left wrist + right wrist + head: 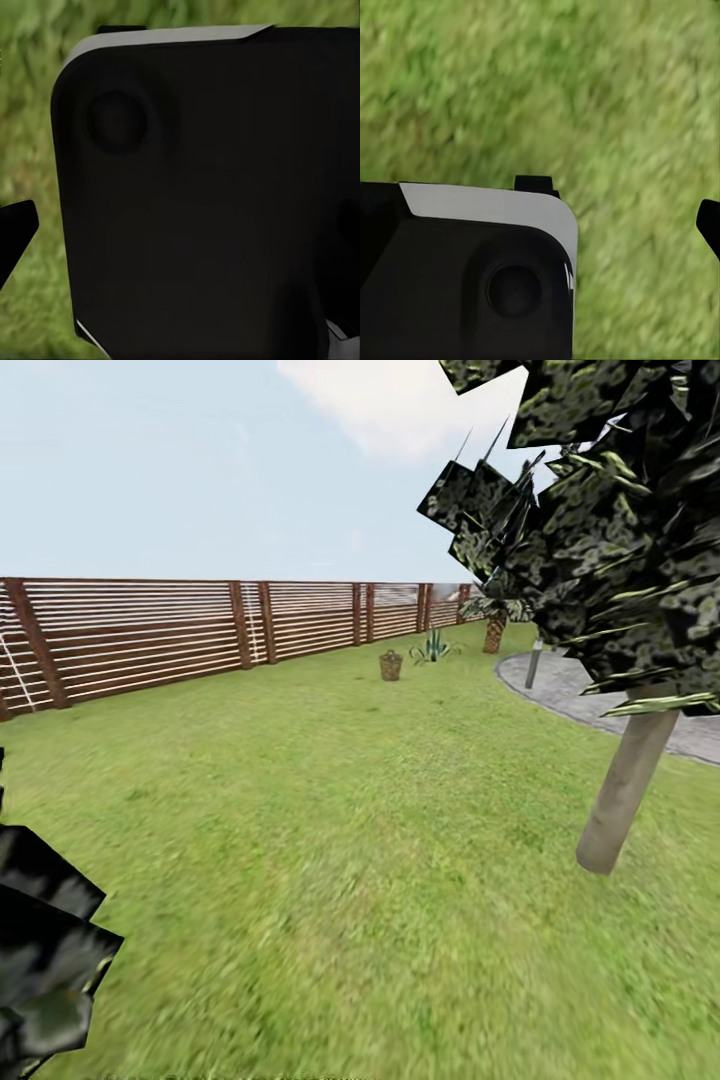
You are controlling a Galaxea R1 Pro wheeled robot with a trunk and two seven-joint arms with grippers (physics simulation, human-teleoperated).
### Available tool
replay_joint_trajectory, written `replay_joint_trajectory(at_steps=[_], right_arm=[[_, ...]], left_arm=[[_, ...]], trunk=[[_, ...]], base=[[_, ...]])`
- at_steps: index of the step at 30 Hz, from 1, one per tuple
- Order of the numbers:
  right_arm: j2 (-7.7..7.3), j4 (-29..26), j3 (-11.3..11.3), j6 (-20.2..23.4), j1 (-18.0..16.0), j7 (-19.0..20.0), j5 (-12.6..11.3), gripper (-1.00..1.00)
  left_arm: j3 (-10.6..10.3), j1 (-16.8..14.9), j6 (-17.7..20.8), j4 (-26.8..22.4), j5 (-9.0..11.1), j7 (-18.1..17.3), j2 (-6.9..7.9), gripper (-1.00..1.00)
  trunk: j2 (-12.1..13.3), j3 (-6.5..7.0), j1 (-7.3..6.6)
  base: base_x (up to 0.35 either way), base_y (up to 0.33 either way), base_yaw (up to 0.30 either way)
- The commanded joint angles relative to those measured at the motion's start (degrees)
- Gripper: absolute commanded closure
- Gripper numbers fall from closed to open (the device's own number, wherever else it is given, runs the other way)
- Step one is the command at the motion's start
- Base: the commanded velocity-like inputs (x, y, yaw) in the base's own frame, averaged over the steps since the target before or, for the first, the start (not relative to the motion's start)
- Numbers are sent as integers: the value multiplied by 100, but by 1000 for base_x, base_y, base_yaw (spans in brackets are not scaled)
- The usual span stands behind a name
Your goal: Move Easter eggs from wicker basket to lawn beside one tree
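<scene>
Far across the lawn [330,840] we see the wicker basket [390,665] standing upright near the wooden fence [150,630], just beside a spiky green plant [434,648]; it is too small for us to tell what lies inside. A tree [625,780] with a pale trunk stands near on the right, its foliage cut off by the frame edge, with grey paving [570,685] behind it. Our wrist views give blurred grass behind a dark robot body [210,195]; whether either gripper's jaws are spread or pressed together, we cannot tell.

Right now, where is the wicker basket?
In the head view, the wicker basket stands far ahead on the lawn, near the wooden fence, just left of a spiky plant.
</scene>
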Motion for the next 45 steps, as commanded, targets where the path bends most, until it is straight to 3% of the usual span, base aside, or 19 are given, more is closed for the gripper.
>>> replay_joint_trajectory(at_steps=[1, 20, 45], right_arm=[[-4, 5, 1, -12, -3, -1, 16, -100], [1, 4, -22, 15, -3, 1, -33, -100], [17, 5, -19, 15, -3, 1, -37, -100]], left_arm=[[3, 3, -3, -10, 1, -3, 0, -100], [3, 3, -3, -10, 1, -3, 3, -100], [3, 3, -3, -11, 1, -3, 5, -100]], trunk=[[-2, -11, 0], [-2, -159, 0], [-2, -376, 0]], base=[[0, 0, 227], [0, 0, 128], [0, 0, -126]])
